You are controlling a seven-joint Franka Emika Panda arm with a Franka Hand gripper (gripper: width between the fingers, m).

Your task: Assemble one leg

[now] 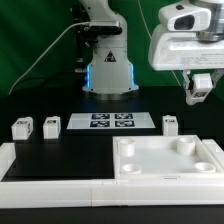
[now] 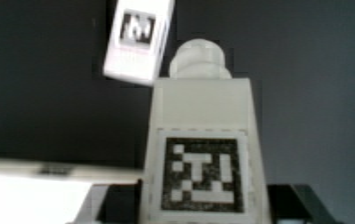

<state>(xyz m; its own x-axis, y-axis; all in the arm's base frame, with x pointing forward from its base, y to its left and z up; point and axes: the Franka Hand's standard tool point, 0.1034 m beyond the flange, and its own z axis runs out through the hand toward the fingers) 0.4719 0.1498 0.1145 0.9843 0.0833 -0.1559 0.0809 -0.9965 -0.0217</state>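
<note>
My gripper hangs in the air at the exterior view's right, above the table's far right part. It is shut on a leg, a small white block with a tag. In the wrist view this held leg fills the middle, its tag facing the camera and its rounded peg end pointing away. The dark fingers press on both of its sides. Another leg lies on the black table beyond it. Three loose legs lie on the table: two at the left and one at the right.
The large white square tray-like piece with corner recesses lies at the front right, below the gripper. The marker board lies in the middle by the robot base. A white L-shaped rail runs along the left and front edges.
</note>
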